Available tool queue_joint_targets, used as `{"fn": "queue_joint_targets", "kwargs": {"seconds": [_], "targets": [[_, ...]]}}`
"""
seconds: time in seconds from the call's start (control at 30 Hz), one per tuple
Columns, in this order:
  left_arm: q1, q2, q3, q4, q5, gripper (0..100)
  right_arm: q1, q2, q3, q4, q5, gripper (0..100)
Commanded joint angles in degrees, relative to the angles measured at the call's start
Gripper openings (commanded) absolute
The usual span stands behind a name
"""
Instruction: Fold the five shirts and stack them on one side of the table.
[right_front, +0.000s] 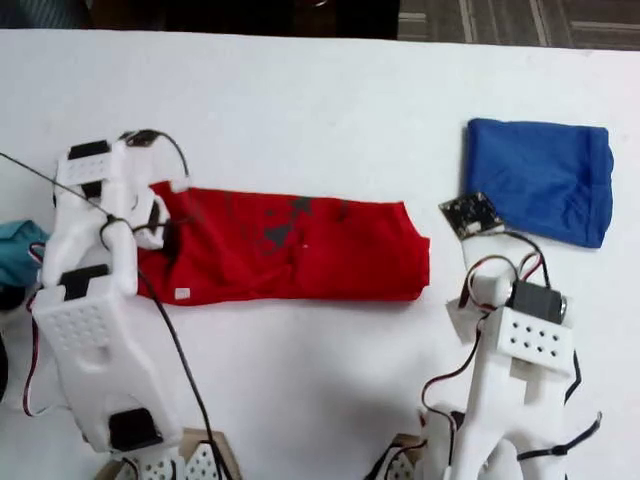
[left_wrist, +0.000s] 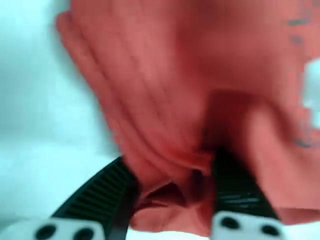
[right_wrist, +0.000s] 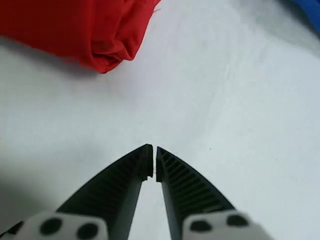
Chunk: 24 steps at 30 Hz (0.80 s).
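Observation:
A red shirt lies folded into a long strip across the middle of the white table. My left gripper is at the strip's left end; in the left wrist view its black fingers are shut on a bunch of red shirt cloth. A folded blue shirt rests at the right rear. My right gripper hovers shut and empty over bare table, with the red shirt's right end just ahead. In the high view the right arm stands below the blue shirt.
A teal garment pokes in at the left edge of the table. Dark cables trail from the left arm over the front of the table. The far edge of the table is bare white surface.

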Motion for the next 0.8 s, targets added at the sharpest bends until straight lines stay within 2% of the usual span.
{"fn": "queue_joint_targets", "kwargs": {"seconds": [0.0,0.03,0.17,0.27,0.43,0.5,0.6,0.77], "targets": [[0.7,0.7,0.0,0.7,0.1,2,0.4,-3.6,5.3,-3.5,0.5,1.9],[-0.4,0.5,0.0,0.7,-0.3,4,0.4,-4.6,7.9,-5.4,0.4,1.9],[-6.4,0.1,-0.8,1.6,-5.5,3,0.4,-8.1,18.8,-14.5,0.2,1.9],[-11.7,0.2,-4.9,6.0,-9.2,3,0.5,-10.0,25.8,-19.6,0.2,1.9],[-17.9,0.2,-17.5,16.2,-14.0,3,2.6,-12.6,28.0,-20.9,0.1,1.9],[-18.5,0.2,-22.1,19.6,-14.9,3,3.5,-13.8,29.5,-21.6,0.0,1.9],[-18.4,-0.5,-23.6,19.5,-15.2,3,3.5,-15.5,30.2,-21.3,0.0,1.9],[-11.4,-6.4,-18.1,19.5,-13.8,3,3.6,-18.9,31.7,-21.2,-2.1,1.9]]}}
